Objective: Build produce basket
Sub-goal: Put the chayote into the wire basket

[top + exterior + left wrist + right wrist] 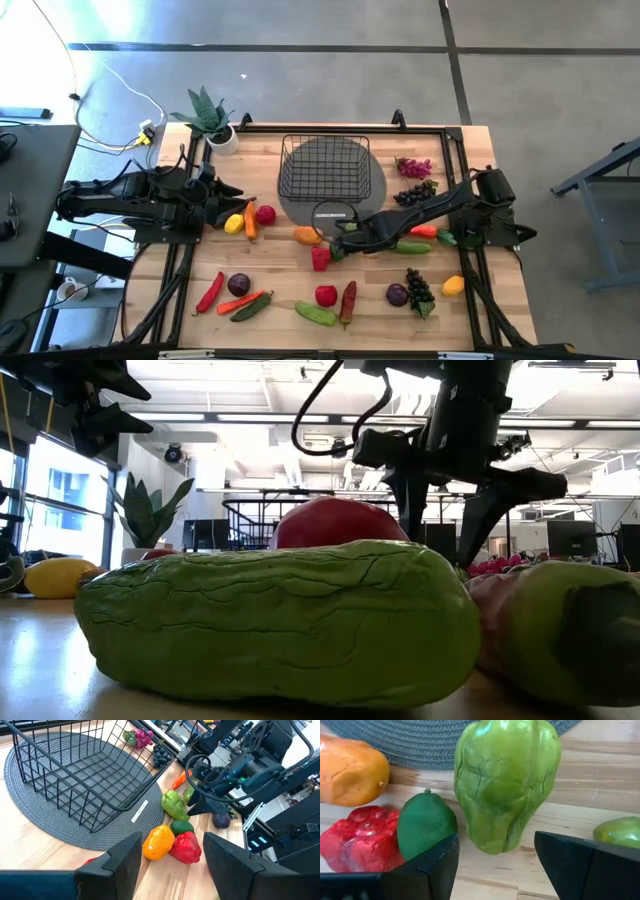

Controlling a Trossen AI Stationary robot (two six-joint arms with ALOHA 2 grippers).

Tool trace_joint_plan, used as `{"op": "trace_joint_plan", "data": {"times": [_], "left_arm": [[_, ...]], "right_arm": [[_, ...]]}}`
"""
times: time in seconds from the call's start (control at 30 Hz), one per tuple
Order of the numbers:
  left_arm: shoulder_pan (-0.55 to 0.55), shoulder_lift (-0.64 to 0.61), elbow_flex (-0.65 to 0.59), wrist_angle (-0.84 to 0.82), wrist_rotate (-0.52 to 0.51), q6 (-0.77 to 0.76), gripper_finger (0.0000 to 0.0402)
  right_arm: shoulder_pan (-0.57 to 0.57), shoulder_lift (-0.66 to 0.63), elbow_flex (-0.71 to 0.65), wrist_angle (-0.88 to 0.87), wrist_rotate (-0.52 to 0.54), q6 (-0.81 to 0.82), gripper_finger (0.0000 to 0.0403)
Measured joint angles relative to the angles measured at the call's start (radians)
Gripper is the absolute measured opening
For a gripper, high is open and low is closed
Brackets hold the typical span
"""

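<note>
The black wire basket (325,165) stands empty on a grey round mat (375,190); it also shows in the left wrist view (75,775). My right gripper (338,238) is open just off the mat's near edge. In its wrist view (495,865), a green pepper (507,780) lies on the table ahead of the gap between its fingers. A green lime (425,822), a red pepper (365,842) and an orange pepper (350,770) lie beside it. My left gripper (170,865) is open and empty at the table's left (235,192), above a yellow lemon (234,224).
Produce lies scattered over the table's near half: a chilli (209,291), an onion (239,284), a tomato (326,295), a green vegetable (270,620), dark grapes (418,288). Pink grapes (413,166) lie right of the basket. A potted plant (210,118) stands at the far left.
</note>
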Motion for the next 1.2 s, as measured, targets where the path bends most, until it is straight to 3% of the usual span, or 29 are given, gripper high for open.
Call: {"op": "trace_joint_plan", "data": {"times": [0.6, 0.9, 1.2], "left_arm": [[0.000, 0.000, 0.000, 0.001, 0.000, 0.000, 0.0200], [0.000, 0.000, 0.000, 0.001, 0.000, 0.000, 0.0200], [0.000, 0.000, 0.000, 0.001, 0.000, 0.000, 0.0200]], "right_arm": [[0.000, 0.097, 0.000, 0.027, 0.047, 0.030, 0.0238], [0.000, 0.097, 0.000, 0.018, 0.057, 0.027, 0.0149], [0.040, 0.096, 0.055, -0.029, 0.063, 0.024, 0.0148]]}}
